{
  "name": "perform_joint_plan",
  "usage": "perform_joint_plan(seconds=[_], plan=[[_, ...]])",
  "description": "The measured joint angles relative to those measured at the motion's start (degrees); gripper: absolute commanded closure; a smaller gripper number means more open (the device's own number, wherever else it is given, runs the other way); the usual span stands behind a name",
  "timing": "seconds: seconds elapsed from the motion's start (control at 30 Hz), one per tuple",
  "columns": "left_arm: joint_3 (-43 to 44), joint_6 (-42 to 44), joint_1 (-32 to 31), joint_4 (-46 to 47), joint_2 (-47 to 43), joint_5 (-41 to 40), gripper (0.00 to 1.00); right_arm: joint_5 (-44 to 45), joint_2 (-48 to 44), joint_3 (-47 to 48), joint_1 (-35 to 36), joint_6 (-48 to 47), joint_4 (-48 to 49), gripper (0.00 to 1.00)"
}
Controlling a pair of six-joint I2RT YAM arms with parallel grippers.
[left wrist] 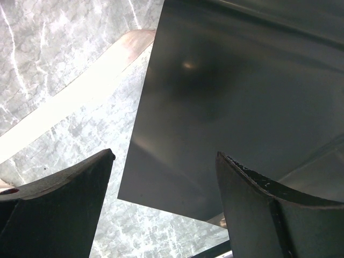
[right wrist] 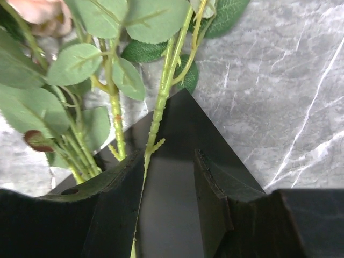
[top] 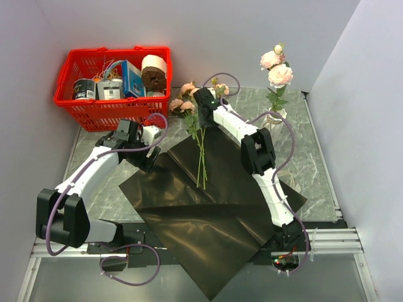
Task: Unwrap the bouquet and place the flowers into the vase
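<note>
The dark paper sheet (top: 214, 207) of the bouquet lies spread flat on the marble table. On it lie the flowers (top: 201, 154), their stems on the paper and their pink blossoms (top: 182, 104) past its far corner. My right gripper (top: 203, 104) hovers over that end. In the right wrist view it (right wrist: 170, 156) is partly shut, with one green stem (right wrist: 161, 102) running along its left finger's inner face. The white vase (top: 277, 118) stands at the back right and holds pink roses (top: 276, 68). My left gripper (top: 149, 157) is open over the paper's left edge (left wrist: 226, 97), with nothing between its fingers.
A red basket (top: 113, 107) with tins, a box and a paper roll stands at the back left. A cream ribbon strip (left wrist: 80, 97) lies on the marble beside the paper. The table's front rail (top: 327, 239) runs near the arm bases.
</note>
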Motion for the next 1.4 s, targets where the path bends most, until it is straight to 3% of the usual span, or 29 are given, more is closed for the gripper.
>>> perform_joint_plan(seconds=[0.4,0.6,0.83,1.03,1.4], plan=[[-0.1,0.2,0.9,-0.9,-3.6,0.3,0.16,-0.5,2.2,0.4,1.3,-0.5,-1.4,0.49],[-0.2,1.1,0.9,-1.5,-4.0,0.3,0.16,-1.2,2.1,0.1,2.4,0.9,-2.0,0.64],[-1.1,1.4,1.1,-1.8,-4.8,0.6,0.16,-0.5,-5.1,-14.0,2.8,3.0,4.6,0.90],[-1.6,1.5,1.2,-1.9,-4.8,1.2,0.16,0.0,-11.7,-25.1,2.8,4.0,8.3,1.00],[-1.6,1.5,1.2,-2.0,-5.2,1.6,0.16,1.3,-21.9,-33.7,4.9,-2.1,18.7,1.00]])
